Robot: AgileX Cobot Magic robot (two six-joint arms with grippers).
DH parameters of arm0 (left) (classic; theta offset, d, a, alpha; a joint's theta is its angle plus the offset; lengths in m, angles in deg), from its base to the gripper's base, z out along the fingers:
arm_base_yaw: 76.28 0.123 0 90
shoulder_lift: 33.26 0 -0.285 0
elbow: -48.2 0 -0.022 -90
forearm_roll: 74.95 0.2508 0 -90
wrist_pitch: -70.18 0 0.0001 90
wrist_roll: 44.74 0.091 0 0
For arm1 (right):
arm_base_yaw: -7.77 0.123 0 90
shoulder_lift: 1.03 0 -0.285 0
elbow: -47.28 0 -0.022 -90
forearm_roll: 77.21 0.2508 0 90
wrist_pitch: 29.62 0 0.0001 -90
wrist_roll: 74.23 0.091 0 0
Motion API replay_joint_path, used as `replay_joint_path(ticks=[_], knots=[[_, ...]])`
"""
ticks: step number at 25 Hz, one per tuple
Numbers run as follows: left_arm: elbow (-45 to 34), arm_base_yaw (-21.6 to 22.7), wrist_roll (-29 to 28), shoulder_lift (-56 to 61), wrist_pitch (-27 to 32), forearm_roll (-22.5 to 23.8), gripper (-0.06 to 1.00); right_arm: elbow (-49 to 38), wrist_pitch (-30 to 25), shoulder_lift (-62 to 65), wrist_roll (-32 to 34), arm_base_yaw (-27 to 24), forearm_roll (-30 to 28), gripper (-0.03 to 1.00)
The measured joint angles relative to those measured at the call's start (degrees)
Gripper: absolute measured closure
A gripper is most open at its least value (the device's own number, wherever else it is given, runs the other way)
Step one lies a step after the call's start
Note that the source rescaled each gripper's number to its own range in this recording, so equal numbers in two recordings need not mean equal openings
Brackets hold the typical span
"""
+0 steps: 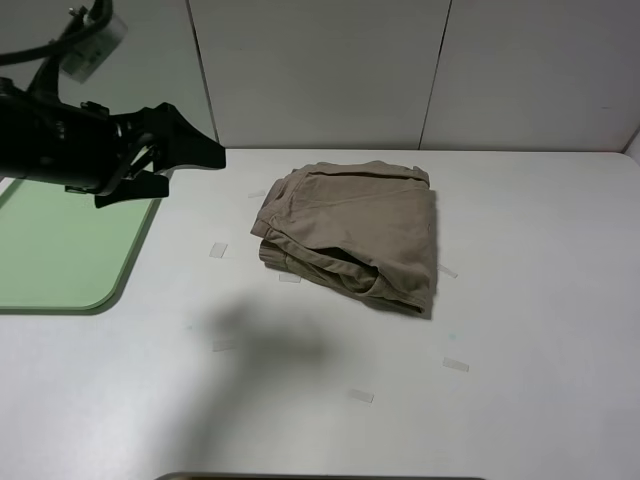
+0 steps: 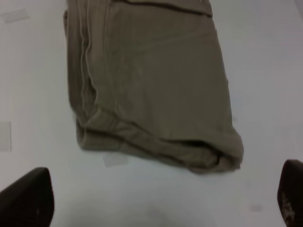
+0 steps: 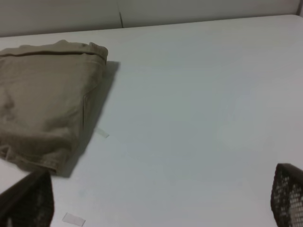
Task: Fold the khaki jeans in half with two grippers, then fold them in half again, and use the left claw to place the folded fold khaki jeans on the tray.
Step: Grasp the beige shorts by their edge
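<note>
- The left claw [image 1: 195,172] hangs high, closest to the overhead camera, above the right edge of the tray; its jaws are wide apart with nothing between them
- Its arm reaches in level from the left, claw aimed right towards the cloth; in the left wrist view the two dark fingertips [image 2: 26,196] frame the bundle from well short of it, touching nothing
- The tray [image 1: 60,250], pale mint green, lies at the table's left side with no cloth on it
- The khaki jeans [image 1: 355,230] lie near the middle of the white table [image 1: 500,400], well apart from the tray, as a compact layered bundle with stacked edges showing at its left and near sides
- Judging by that bundle, both folds look done; what is left is the left claw's pickup and the carry to the tray
- The right gripper [image 3: 158,198] is out of the overhead view; its own camera shows its jaws spread wide and empty, the bundle off to one side and only bare table between them
</note>
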State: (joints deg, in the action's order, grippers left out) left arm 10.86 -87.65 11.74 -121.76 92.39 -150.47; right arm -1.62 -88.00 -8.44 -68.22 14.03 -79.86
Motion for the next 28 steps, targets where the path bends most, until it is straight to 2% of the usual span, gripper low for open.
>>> replay_joint_path(ticks=[5,17,28], knots=[[5.28,1.69,2.61,-9.98,3.49,-3.78,0.00,0.00,0.00,0.00,0.00,0.00,0.00,-0.03],[16.26,4.01,2.68,-27.30,5.30,-4.29,0.00,0.00,0.00,0.00,0.05,0.00,0.00,-0.03],[24.80,2.05,2.37,-39.28,6.66,-4.67,0.00,0.00,0.00,0.00,0.11,0.00,0.00,-0.03]])
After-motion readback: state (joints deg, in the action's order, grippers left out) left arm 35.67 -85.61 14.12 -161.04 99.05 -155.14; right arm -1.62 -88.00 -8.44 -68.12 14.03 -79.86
